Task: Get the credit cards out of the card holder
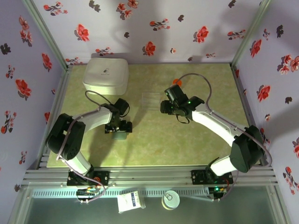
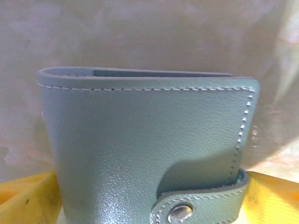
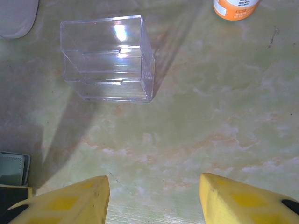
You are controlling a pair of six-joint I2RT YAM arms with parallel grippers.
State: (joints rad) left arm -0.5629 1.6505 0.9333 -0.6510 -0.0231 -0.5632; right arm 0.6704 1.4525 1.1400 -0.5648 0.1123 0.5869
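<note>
Left gripper [image 1: 120, 131]: positioned over the left near part of the table [image 1: 187, 144], pointing almost straight down. Its jaws stand wide. In the left wrist view the yellow fingers [image 2: 28, 198] flank the card holder [image 2: 140, 144], one at each lower side edge and right against it. Whether they press on the holder cannot be told.

Card holder: grey-green, stitched along its edges, folded shut. A strap wraps round from its right edge and is fastened by a metal snap stud [image 2: 180, 213]. In the top view the holder [image 1: 121, 136] lies just near of the left gripper body. In the right wrist view one corner of it [image 3: 13, 169] shows at the lower left edge.

Right gripper [image 3: 154, 200]: about half open, nothing between its fingers, bare table surface under the gap. In the top view it [image 1: 167, 108] sits right of centre, well apart from the holder.

Other items:
- Clear plastic piece [image 3: 107, 58]: on the table far of the right gripper, between the two arms in the top view [image 1: 151, 100]
- White box [image 1: 106, 74]: far left corner of the table
- Orange container [image 3: 236, 8]: far of the right gripper, to the right of the clear piece
</note>
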